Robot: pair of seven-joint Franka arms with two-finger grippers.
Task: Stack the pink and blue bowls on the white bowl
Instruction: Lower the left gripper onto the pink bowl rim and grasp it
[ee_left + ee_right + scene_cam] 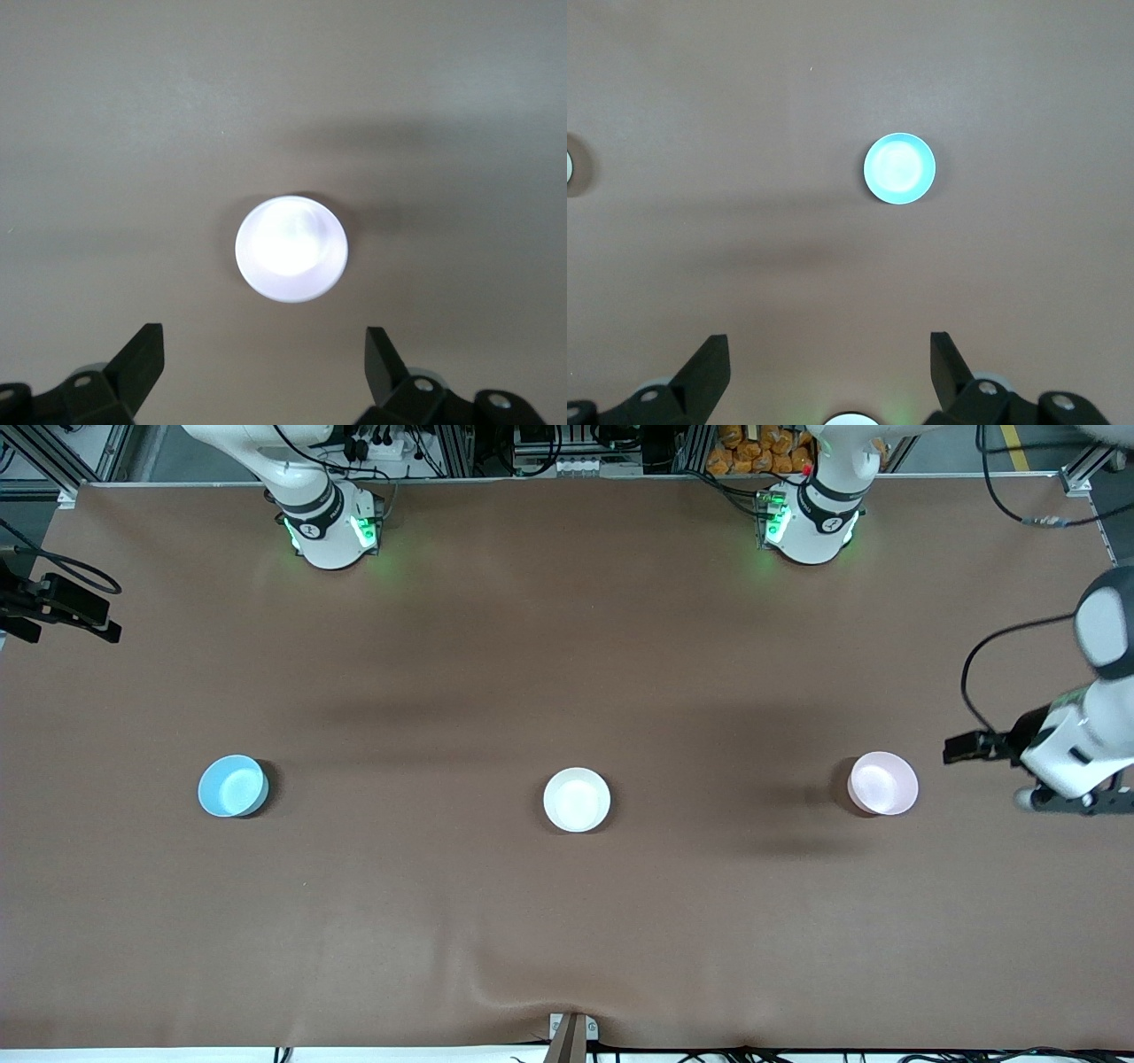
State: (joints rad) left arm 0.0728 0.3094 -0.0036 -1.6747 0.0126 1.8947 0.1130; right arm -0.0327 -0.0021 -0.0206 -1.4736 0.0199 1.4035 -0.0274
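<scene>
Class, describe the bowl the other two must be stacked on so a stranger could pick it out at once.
Three small bowls stand apart in one row across the brown table. The white bowl is the middle one, between the blue bowl toward the right arm's end and the pink bowl toward the left arm's end. Only its colour differs.

- One small round pale pink plastic bowl point(882, 783)
- One small round light blue plastic bowl point(232, 786)
- One small round white plastic bowl point(577, 800)
- Three bowls altogether on one brown tabletop point(567, 921)
- Two white robot arms
</scene>
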